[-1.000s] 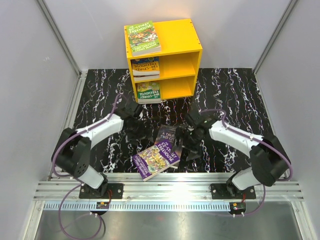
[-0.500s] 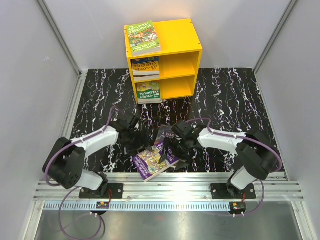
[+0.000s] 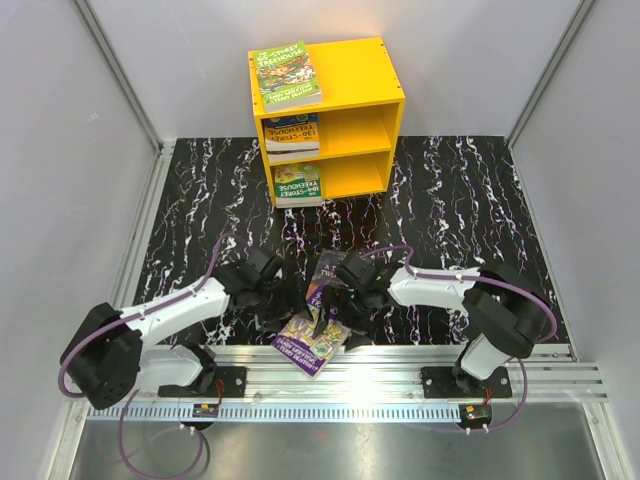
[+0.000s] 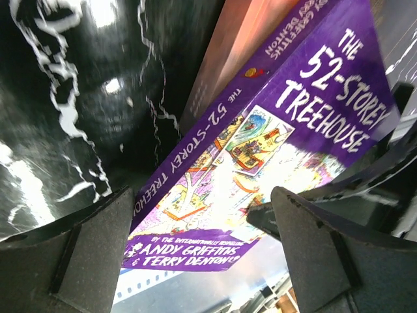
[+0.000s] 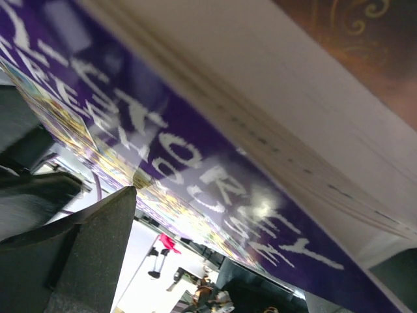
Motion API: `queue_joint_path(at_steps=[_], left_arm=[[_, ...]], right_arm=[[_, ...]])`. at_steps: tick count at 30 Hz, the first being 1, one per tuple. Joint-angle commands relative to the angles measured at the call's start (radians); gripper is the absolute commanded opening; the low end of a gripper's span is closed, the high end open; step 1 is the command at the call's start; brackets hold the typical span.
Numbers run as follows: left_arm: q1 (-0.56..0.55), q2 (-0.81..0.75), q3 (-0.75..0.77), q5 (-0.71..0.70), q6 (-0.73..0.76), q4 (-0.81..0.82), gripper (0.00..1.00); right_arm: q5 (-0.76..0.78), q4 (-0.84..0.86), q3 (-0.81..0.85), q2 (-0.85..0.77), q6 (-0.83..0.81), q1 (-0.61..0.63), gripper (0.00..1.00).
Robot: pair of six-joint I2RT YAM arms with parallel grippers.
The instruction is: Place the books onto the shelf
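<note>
item: purple treehouse book, lying between your left fingers, which stand apart; your right fingers, wide apart, at its page edge. dark book beneath. yellow shelf well beyond.

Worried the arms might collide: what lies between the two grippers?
The purple 52-Storey Treehouse book; clearest in the left wrist view, also seen from above.

shelf bright yellow. surface black, white marble veins. purple book: white lettering, multicolour cartoon art. dark book reddish-brown. top book green cartoon cover; upper-compartment book blue; lower-compartment book green.
</note>
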Motion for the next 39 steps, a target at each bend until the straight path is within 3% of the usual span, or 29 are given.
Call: queue_joint_path(at_steps=[1, 7, 8, 10, 11, 15, 24, 30, 34, 37, 39], left_arm=[[-0.052, -0.050, -0.051, 0.075, -0.128, 0.067, 0.87], [-0.107, -0.090, -0.103, 0.103, -0.221, 0.146, 0.86], [-0.112, -0.096, -0.115, 0.108, -0.231, 0.163, 0.86], [-0.125, -0.100, -0.121, 0.111, -0.252, 0.173, 0.86], [-0.129, -0.102, -0.121, 0.109, -0.255, 0.173, 0.86], [-0.135, -0.116, -0.103, 0.091, -0.240, 0.137, 0.86], [-0.118, -0.238, 0.036, -0.012, -0.117, 0.013, 0.93], [-0.069, -0.336, 0.107, 0.051, -0.090, 0.116, 0.89], [-0.044, -0.335, 0.204, 0.016, 0.001, 0.019, 0.89], [-0.004, -0.347, 0.230, 0.044, 0.050, -0.012, 0.80], [0.025, -0.363, 0.237, 0.045, 0.074, -0.018, 0.80]], right_arm=[[0.092, 0.117, -0.039, 0.002, 0.024, 0.011, 1.00], [0.170, 0.170, -0.080, -0.012, 0.021, 0.012, 0.87], [0.179, 0.174, -0.086, -0.021, 0.021, 0.014, 0.70], [0.201, 0.190, -0.102, -0.034, 0.021, 0.012, 0.46], [0.204, 0.188, -0.105, -0.041, 0.020, 0.014, 0.25], [0.204, 0.159, -0.109, -0.088, 0.021, 0.014, 0.00], [0.231, -0.042, 0.019, -0.289, -0.028, 0.014, 0.00], [0.254, -0.166, 0.182, -0.334, -0.069, 0.014, 0.00], [0.250, -0.217, 0.298, -0.321, -0.094, 0.011, 0.00], [0.244, -0.268, 0.389, -0.312, -0.115, 0.003, 0.00], [0.221, -0.277, 0.435, -0.314, -0.120, -0.015, 0.00]])
